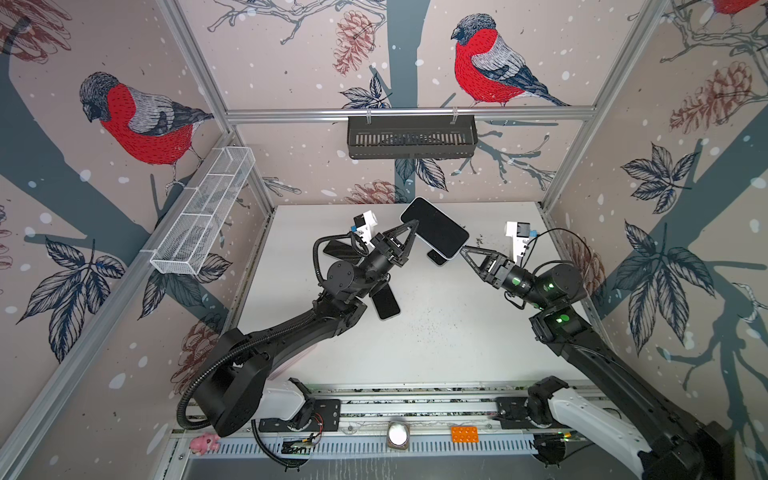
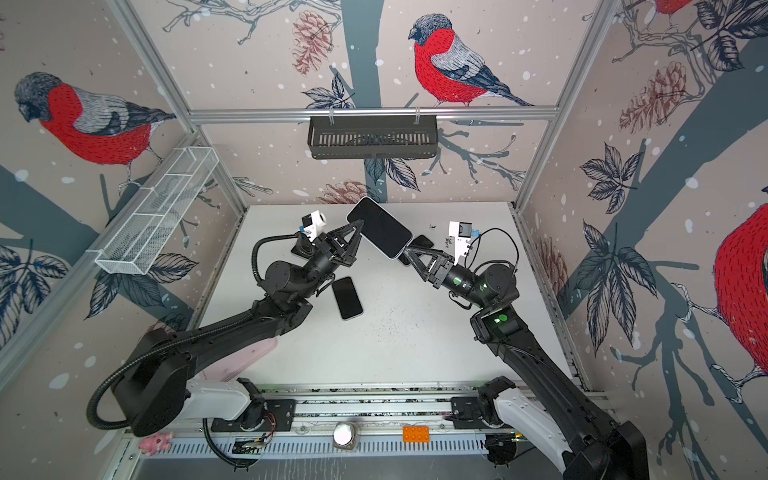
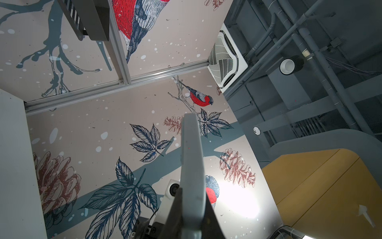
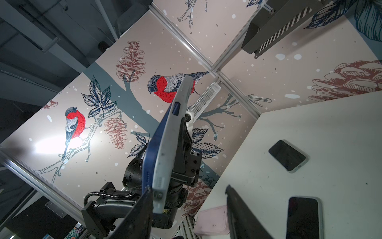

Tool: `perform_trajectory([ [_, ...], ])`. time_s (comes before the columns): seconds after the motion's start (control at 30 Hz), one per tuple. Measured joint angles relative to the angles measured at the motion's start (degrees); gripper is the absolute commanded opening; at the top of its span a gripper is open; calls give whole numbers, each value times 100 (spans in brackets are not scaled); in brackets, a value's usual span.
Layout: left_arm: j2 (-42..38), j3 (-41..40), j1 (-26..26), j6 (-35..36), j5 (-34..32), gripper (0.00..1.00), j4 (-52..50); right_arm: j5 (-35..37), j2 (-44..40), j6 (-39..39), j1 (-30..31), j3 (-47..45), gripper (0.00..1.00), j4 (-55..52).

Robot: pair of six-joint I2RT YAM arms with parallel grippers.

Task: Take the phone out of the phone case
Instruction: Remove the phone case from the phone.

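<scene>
While pinching the phone (image 1: 434, 228) by one long edge in the closed left end effector (image 1: 415, 224), well above the desk (image 1: 436, 345), risks a slip: thin hold, blue phone case (image 4: 151, 144) seemingly on. Straddles a free corner with the open right end effector (image 1: 464, 249), one jaw beside the blue edge. Could clamp phone and case together, parting nothing; could lever sideways, twisting both loose onto the desk.

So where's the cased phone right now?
In a top view, the phone is aloft above the far middle of the table, clamped by the left gripper, the right gripper at its near corner.
</scene>
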Motion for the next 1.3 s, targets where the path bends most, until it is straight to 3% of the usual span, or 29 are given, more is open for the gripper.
perform_trajectory([
  [0.53, -201, 103, -103, 660, 144, 0, -514, 0, 219, 162, -48, 20, 51, 118],
  [0.7, -212, 98, -111, 758, 238, 0, -573, -2, 223, 168, -111, 70, 45, 81],
  [0.97, -133, 83, -46, 807, 413, 0, -710, -105, 127, 391, -225, -173, 18, 271],
  [1.27, 247, 142, 31, 761, 643, 0, -706, -90, -149, 680, -254, -378, 4, 15],
  [1.3, 297, 155, 35, 758, 649, 5, -708, -61, -157, 748, -256, -391, 4, -37],
])
